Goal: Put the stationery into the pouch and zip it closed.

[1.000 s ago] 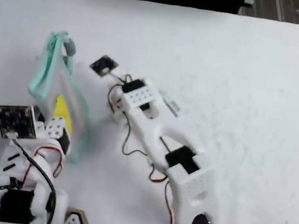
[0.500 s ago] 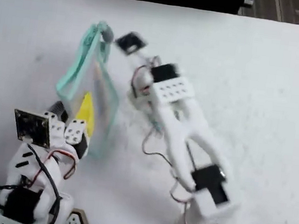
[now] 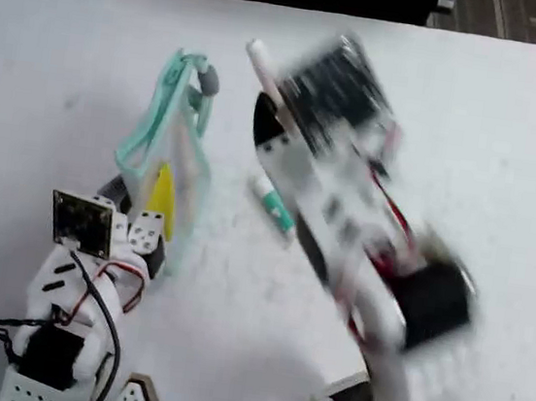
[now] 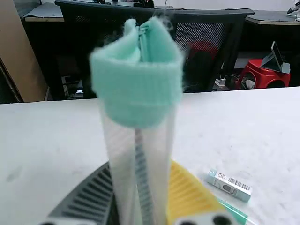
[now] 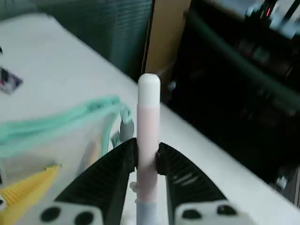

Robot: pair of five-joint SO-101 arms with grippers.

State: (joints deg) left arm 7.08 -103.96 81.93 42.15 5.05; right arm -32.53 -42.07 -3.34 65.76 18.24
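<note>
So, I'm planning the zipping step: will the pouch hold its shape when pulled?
Probably floppy: the pouch looks like thin clear film with fabric trim, its rim curving. Likely light, so it may drag along unless held firmly.

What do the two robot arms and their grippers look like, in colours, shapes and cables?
The left arm and right arm are blocky white plastic with black motor units and thin red cables. The left also trails a black cable and carries a square dark circuit board. The right gripper has black tapered fingers on a white base with round holes.
</note>
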